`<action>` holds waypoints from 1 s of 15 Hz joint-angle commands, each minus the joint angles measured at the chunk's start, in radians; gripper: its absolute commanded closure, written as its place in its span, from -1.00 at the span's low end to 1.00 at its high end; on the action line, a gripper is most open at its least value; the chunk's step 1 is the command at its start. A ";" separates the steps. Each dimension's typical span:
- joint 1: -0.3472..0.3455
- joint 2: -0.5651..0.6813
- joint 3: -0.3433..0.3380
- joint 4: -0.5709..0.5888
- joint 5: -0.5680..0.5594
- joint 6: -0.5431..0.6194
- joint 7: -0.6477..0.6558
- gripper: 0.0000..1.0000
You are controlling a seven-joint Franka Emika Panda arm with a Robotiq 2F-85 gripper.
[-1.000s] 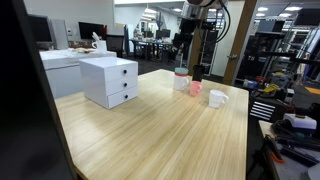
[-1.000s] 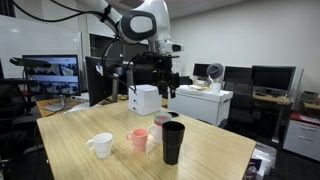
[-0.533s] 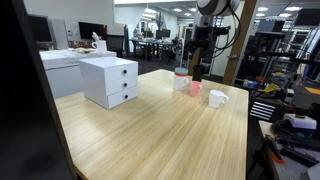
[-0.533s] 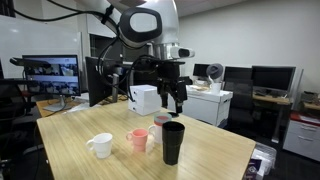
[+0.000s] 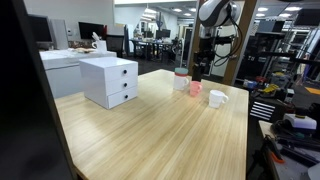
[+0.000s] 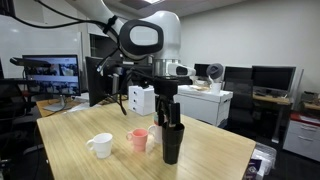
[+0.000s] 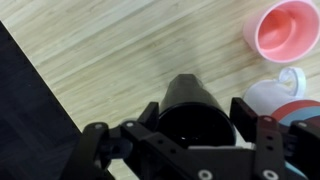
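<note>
Pincer (image 6: 169,121) hangs straight down from the arm (image 6: 142,35) over a tall black cup (image 6: 172,146), its fingers (image 7: 96,145) spread wide and pinching nothing. In the wrist view the fingers sit at 9 and 3 o'clock of the cup's dark open mouth, one on each side. In an exterior view the tips reach down to the level of the rim, but whether they touch it cannot be told. The black cup stands upright on the wooden table (image 6: 85,168), near the edge. A pink cup (image 6: 138,140) stands close by at its 9 o'clock, and a white mug (image 6: 100,146) stands farther out along the same line. In the wrist view the pink cup lies at about 1 o'clock of the black cup, and a pale cup (image 7: 270,98), partly hidden by a finger, lies at 3 o'clock. A white drawer box (image 6: 143,99) stands well behind, at 11 o'clock.
</note>
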 commanded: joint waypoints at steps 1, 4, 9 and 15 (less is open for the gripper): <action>-0.010 0.010 0.000 0.001 -0.024 -0.024 0.050 0.06; -0.010 0.011 -0.001 0.008 -0.022 -0.042 0.059 0.50; -0.012 0.004 0.006 0.013 -0.010 -0.069 0.044 0.17; -0.014 -0.002 0.021 0.067 0.002 -0.097 0.022 -0.49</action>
